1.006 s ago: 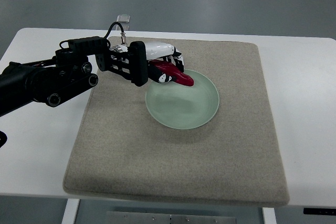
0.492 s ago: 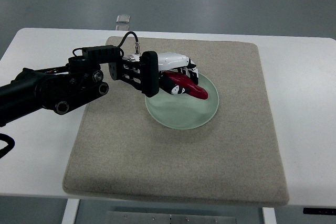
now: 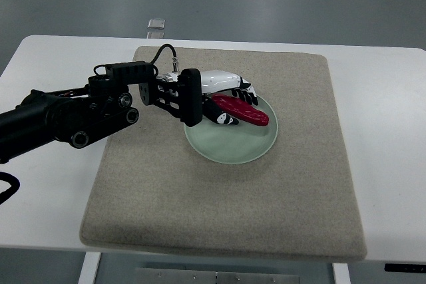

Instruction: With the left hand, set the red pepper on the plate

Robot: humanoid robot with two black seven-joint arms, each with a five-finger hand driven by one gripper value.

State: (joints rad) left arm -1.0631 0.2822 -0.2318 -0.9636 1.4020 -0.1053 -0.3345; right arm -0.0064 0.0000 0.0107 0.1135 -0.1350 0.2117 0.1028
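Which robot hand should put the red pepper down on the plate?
The left hand. It has already let go of the red pepper on the pale green plate, so it likely only needs to draw back. No right hand shows.

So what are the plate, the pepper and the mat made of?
The plate looks like glazed ceramic or melamine: pale green with a soft sheen. The pepper is glossy red, maybe plastic; I can't tell. The mat looks like felt: matte, fuzzy, grey-beige.

No text, label, brand or number can be read anywhere here; the black arm [image 3: 73,114] may bear small markings, too fine to tell.
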